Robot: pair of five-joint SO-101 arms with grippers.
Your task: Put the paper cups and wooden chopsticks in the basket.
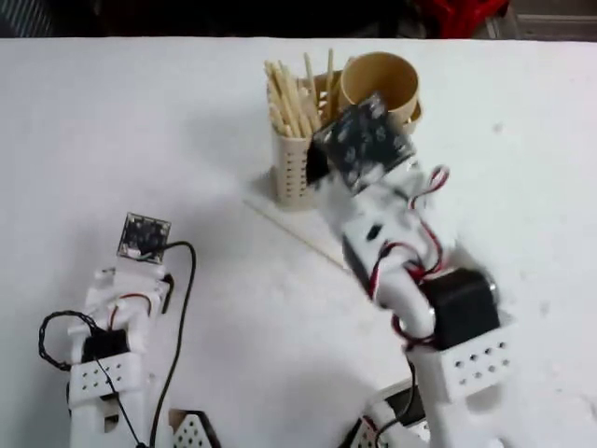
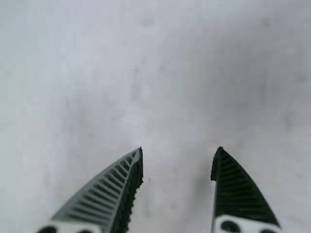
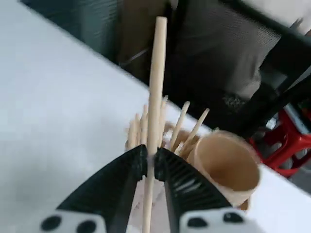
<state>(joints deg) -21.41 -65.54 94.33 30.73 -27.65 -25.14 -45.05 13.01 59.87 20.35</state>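
A white perforated basket (image 1: 291, 173) stands at the far middle of the table with several wooden chopsticks (image 1: 289, 98) upright in it. Tan paper cups (image 1: 378, 84), nested and tilted, sit right beside it; whether they are inside I cannot tell. My right gripper (image 3: 150, 158) is shut on one upright chopstick (image 3: 158, 73) just above the basket's chopsticks (image 3: 182, 124), with a paper cup (image 3: 226, 167) behind. Another chopstick (image 1: 294, 233) lies flat on the table in front of the basket. My left gripper (image 2: 180, 151) hangs open over bare table at the near left.
The right arm (image 1: 410, 271) stretches from the near edge toward the basket. The left arm (image 1: 117, 317) stays folded at the near left with its cable (image 1: 177, 308) trailing beside it. A dark chair and a red stool (image 3: 296, 141) stand beyond the table's far edge.
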